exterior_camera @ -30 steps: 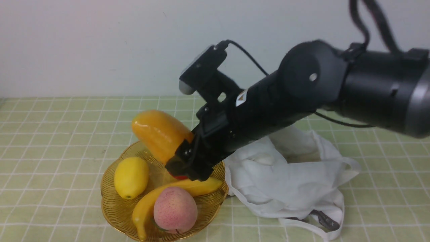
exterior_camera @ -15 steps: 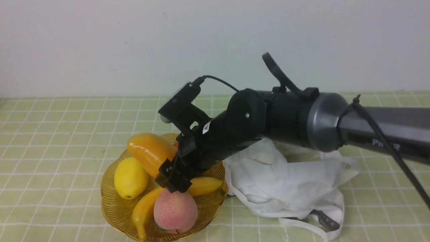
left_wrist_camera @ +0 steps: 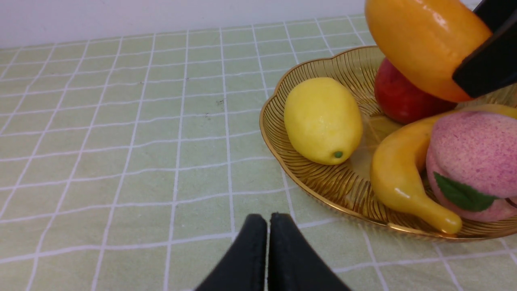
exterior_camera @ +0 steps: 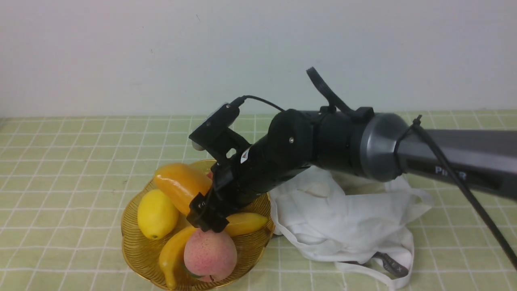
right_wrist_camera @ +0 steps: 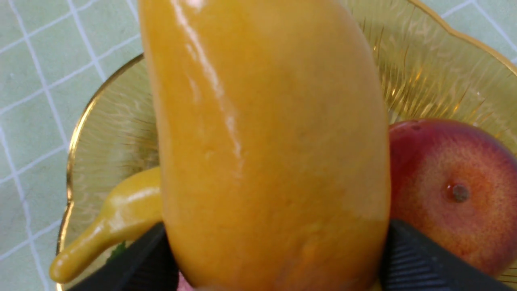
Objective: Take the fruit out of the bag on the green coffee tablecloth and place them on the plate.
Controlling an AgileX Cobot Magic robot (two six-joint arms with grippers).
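Note:
My right gripper [exterior_camera: 202, 212] is open around the glossy orange-yellow mango [exterior_camera: 181, 186], low over the golden wire plate [exterior_camera: 139, 252]. In the right wrist view the mango [right_wrist_camera: 262, 141] fills the space between both black fingers [right_wrist_camera: 420, 262]. In the left wrist view the mango [left_wrist_camera: 420, 44] rests on the fruit in the plate [left_wrist_camera: 323, 186]. The white cloth bag [exterior_camera: 347, 218] lies slumped on the pale green checked tablecloth [exterior_camera: 72, 161] right of the plate. My left gripper [left_wrist_camera: 267, 246] is shut and empty, low over the cloth beside the plate.
The plate holds a yellow lemon [exterior_camera: 157, 213], a curved yellow banana [exterior_camera: 177, 246], a pink peach [exterior_camera: 210, 254] and a red apple [right_wrist_camera: 448, 190] under the mango. The right arm [exterior_camera: 363, 145] reaches across above the bag. A white wall stands behind.
My right gripper has come down and left with the mango, from above the plate's far rim to just over the fruit in it. In the last half second it barely moved.

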